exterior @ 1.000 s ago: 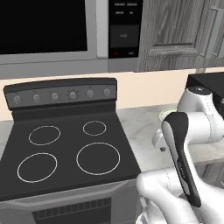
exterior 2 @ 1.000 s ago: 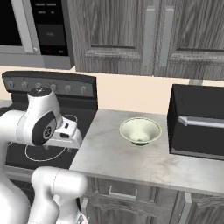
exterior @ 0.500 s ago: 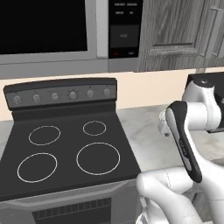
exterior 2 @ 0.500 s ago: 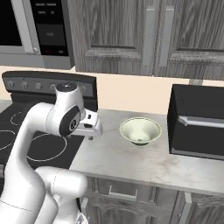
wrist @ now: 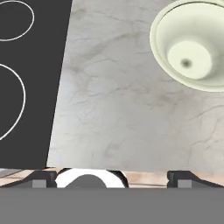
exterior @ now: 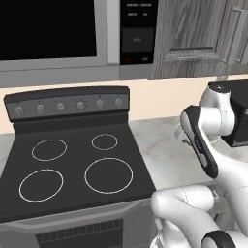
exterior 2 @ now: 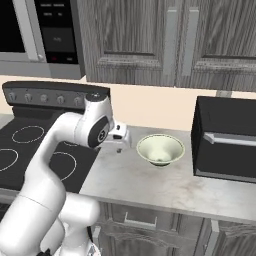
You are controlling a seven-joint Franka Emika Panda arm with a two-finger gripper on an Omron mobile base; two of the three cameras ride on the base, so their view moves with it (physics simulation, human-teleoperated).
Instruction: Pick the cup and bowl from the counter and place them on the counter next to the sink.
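Note:
The pale cream bowl (exterior 2: pixel 160 149) sits upright on the marbled counter (exterior 2: pixel 150 186), between the stove and a black box. My gripper (exterior 2: pixel 119 148) hangs over the counter just left of the bowl, pointing down and apart from it. In the hand view the bowl (wrist: pixel 192 43) lies at the upper right, with bare counter (wrist: pixel 122 100) under my gripper (wrist: pixel 111 180). Its fingertips (wrist: pixel 43 179) stand wide apart: open, nothing between them. The cup and the sink are out of view.
The black stove top (exterior 2: pixel 35 150) borders the counter on the left, seen also as the stove top (exterior: pixel 72 164) and the stove top (wrist: pixel 26 78). A black boxy appliance (exterior 2: pixel 225 140) stands right of the bowl. Wood cabinets (exterior 2: pixel 150 40) hang above.
My arm has swung right, from over the stove's edge to over the counter beside the bowl. The bowl and the base have stayed put.

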